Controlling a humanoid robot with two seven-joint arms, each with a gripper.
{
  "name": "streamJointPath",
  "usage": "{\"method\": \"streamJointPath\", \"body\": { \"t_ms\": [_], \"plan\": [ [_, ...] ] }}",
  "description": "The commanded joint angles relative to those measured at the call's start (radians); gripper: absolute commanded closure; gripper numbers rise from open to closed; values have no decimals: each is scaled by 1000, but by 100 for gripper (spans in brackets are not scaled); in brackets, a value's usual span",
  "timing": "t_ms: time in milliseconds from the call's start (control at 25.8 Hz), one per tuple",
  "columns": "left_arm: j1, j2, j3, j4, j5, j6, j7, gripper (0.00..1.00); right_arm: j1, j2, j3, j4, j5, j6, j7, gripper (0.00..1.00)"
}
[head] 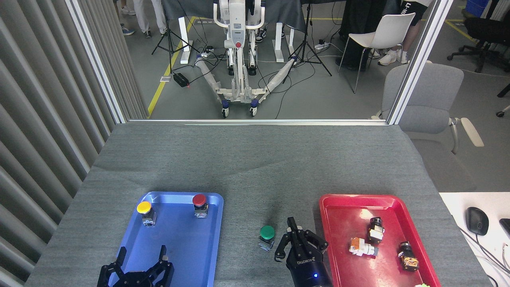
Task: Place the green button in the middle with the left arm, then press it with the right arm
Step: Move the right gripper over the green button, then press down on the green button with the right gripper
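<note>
Roughly, by item:
Green button: the small push button with a round dark-green cap on a silvery-grey metal base [267, 236] stood upright on the bare grey woven tablecloth in the middle [255, 171], between the two trays and touching neither.
Right gripper: the black right gripper [293, 231] sat just beside the green button, on its right, over the cloth at the left edge of the red tray; its fingers were drawn together to a point, pinching nothing.
Left gripper: the black left gripper [142, 255] hung over the near end of the blue tray at the bottom edge of the view, fingers spread wide and empty, well apart from the green button.
Blue tray: the blue rectangular plastic tray [187, 255] held two upright buttons at its far end, a yellow-capped button [146, 212] towards the left corner and a red-capped button [200, 205] towards the right corner; the two stood apart.
Red tray: the red rectangular plastic tray [342, 207] held three loose parts lying on their sides: a black cylindrical part [375, 229], a white and orange part [360, 247] and a black part with an orange end [408, 255], besides a pale green part cut off by the bottom edge of the view.
</note>
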Motion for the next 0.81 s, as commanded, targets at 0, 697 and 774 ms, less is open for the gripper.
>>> {"method": "streamJointPath", "body": {
  "t_ms": [0,697,774],
  "plan": [
    [0,-1,-1,-4,0,-1,0,0,-62,4,52,88,0,39,-1,100],
    [0,0,-1,2,8,-2,0,0,-126,50,109,265,2,92,-10,100],
    [0,0,-1,2,17,-2,0,0,-126,50,109,271,2,94,-10,100]
  ]
}}
